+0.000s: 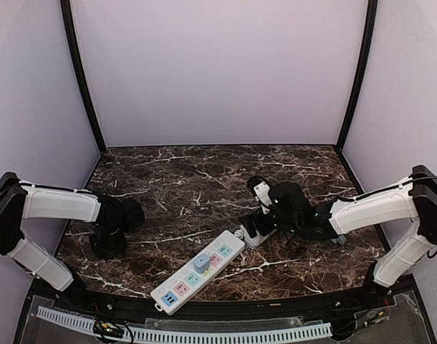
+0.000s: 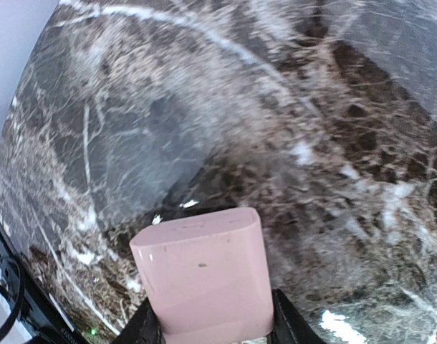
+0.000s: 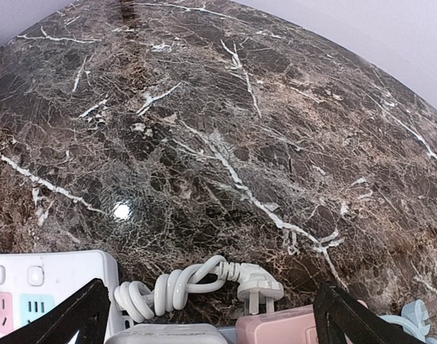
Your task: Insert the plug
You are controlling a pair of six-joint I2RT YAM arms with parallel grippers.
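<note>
Pink plug (image 2: 200,276): a rounded pink block on the left side of the scene, held off the marble table (image 1: 190,172). Only the left wrist view shows it; from above the gripper hides it.
Left gripper (image 1: 109,241): clamped on the pink plug, with one dark finger (image 2: 148,331) against each side of its lower part. It hangs over the left of the table, well apart from the strip.
Power strip (image 1: 198,271): white with pastel sockets. It lies flat and slanted, running from the near-left up towards the far-right, near the front edge at the middle.
Blue adapter (image 1: 202,263): seated in a socket about halfway along the strip.
Right gripper (image 1: 256,228): fingers spread wide and gripping nothing, set low at the strip's far-right end. I cannot tell whether it touches the strip.
White cord (image 3: 183,283): looped in a tight bundle on the marble between the right fingers. Its pronged head points towards the near side.
Pink block (image 3: 286,326): cut off at the bottom edge of the right wrist view, just beside the cord's head. What it is cannot be told.
</note>
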